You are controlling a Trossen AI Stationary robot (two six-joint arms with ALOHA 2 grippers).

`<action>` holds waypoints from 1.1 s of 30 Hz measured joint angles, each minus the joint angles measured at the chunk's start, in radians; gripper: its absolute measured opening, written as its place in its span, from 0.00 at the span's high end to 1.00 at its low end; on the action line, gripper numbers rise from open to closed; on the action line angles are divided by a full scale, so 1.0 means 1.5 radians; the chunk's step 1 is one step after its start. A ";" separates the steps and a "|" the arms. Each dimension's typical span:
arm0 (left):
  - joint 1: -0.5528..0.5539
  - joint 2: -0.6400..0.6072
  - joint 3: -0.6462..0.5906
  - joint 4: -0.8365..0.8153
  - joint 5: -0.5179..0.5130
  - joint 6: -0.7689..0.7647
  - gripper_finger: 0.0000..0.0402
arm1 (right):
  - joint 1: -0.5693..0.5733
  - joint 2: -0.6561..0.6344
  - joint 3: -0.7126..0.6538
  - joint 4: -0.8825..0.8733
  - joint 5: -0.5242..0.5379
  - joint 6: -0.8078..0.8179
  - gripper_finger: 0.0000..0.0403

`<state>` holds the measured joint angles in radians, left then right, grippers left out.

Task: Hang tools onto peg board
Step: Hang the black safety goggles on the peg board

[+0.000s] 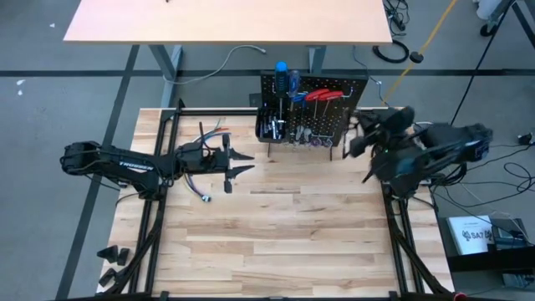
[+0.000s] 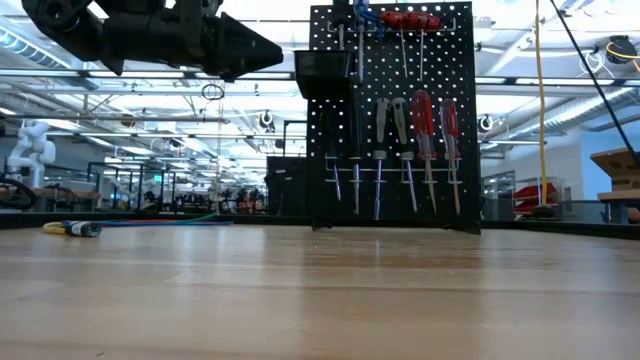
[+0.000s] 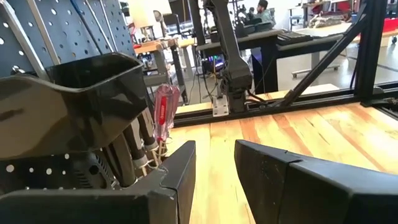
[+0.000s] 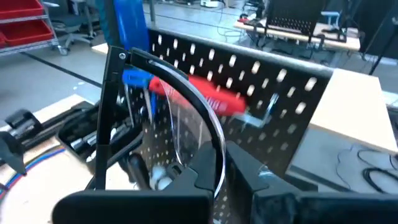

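The black peg board [image 1: 334, 113] stands upright at the table's far middle. Tools hang on its hooks: red-handled screwdrivers [image 2: 423, 125], pliers [image 2: 392, 120] and silver bits [image 2: 356, 180]. Red-handled tools [image 1: 322, 95] and a blue handle [image 1: 282, 77] sit at its top. Its black bin [image 3: 81, 106] holds dark tools. My left gripper [image 1: 248, 164] is open and empty, raised above the table left of the board, pointing at it; its fingers also show in the left wrist view [image 3: 214, 168]. My right gripper [image 1: 351, 138] is shut by the board's right end, above it [image 4: 233, 177].
A bundle of coloured wires [image 1: 205, 138] lies on the table left of the board, under my left arm, with its plug ends [image 1: 206, 196] nearer the front. Black frame rails [image 1: 159, 167] run along the table's sides. The wooden tabletop [image 1: 292, 234] stretches in front of the board.
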<state>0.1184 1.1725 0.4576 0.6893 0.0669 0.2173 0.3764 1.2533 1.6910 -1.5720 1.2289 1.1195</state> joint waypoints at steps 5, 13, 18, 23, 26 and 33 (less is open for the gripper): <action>0.000 0.000 0.000 -0.009 0.000 0.000 0.71 | -0.021 -0.021 0.097 0.001 -0.009 -0.106 0.98; 0.000 0.000 0.000 -0.069 0.000 -0.001 0.71 | -0.104 -0.077 0.210 0.001 -0.140 -0.243 0.98; 0.000 0.000 0.000 -0.081 0.000 -0.001 0.71 | -0.157 -0.127 0.208 0.000 -0.314 -0.279 0.99; 0.000 0.000 0.000 -0.082 0.000 -0.001 0.71 | -0.181 -0.160 0.156 0.000 -0.488 -0.283 0.99; 0.000 0.000 0.000 -0.082 0.000 -0.001 0.71 | -0.191 -0.165 0.125 0.000 -0.595 -0.286 0.99; 0.000 0.000 0.000 -0.061 0.000 -0.025 0.71 | -0.195 -0.169 0.055 0.001 -0.738 -0.251 0.99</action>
<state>0.1184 1.1725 0.4572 0.5980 0.0669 0.1803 0.0841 0.9998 1.7734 -1.5709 0.1217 0.7430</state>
